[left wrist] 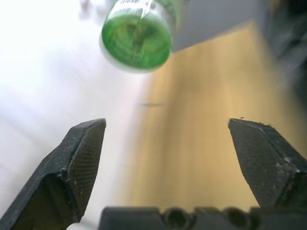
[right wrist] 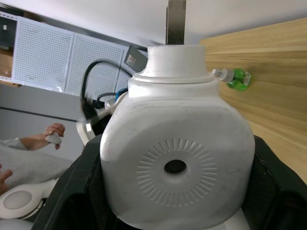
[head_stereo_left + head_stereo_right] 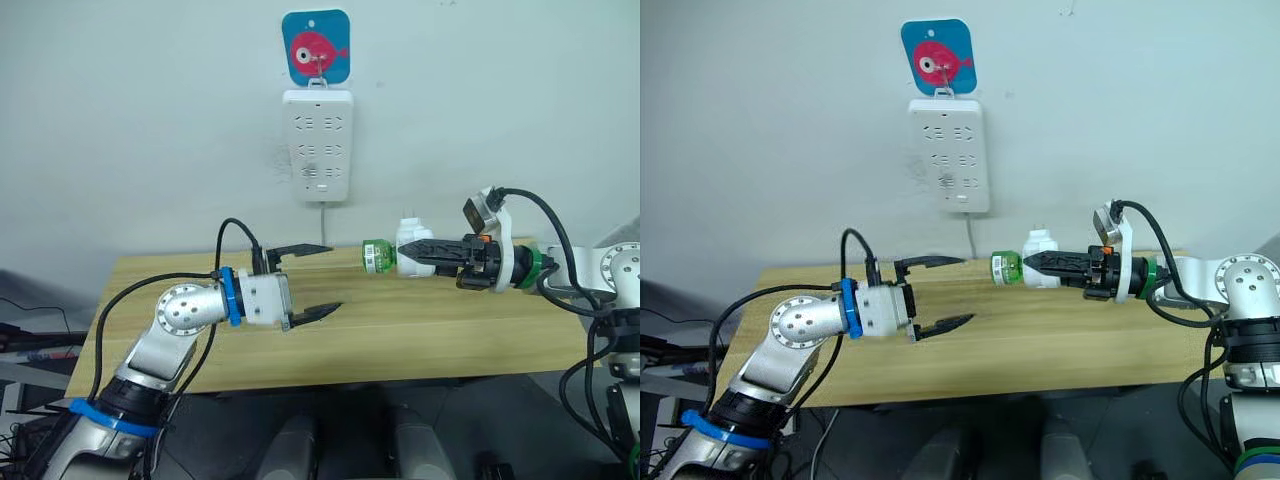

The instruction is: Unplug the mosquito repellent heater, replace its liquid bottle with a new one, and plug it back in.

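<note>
1. Above the table (image 3: 420,340), the heater (image 3: 410,252) lies level in the right gripper (image 3: 425,251), long axis across the scene; its green bottle (image 3: 375,255) points toward the left gripper (image 3: 305,281)
2. Right fingers clamp the heater's sides; left fingers spread wide, holding nothing, bottle base just ahead
3. Bottle label unreadable; power strip (image 3: 318,145) on wall under a fish hook (image 3: 316,46)

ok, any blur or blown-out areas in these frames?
Left wrist view: the green bottle and the wooden table behind it are blurred, one side washes out to white; the left gripper fingers stay sharp. Right wrist view: the heater is crisp. Left eye view: evenly lit, the power strip is legible.
</note>
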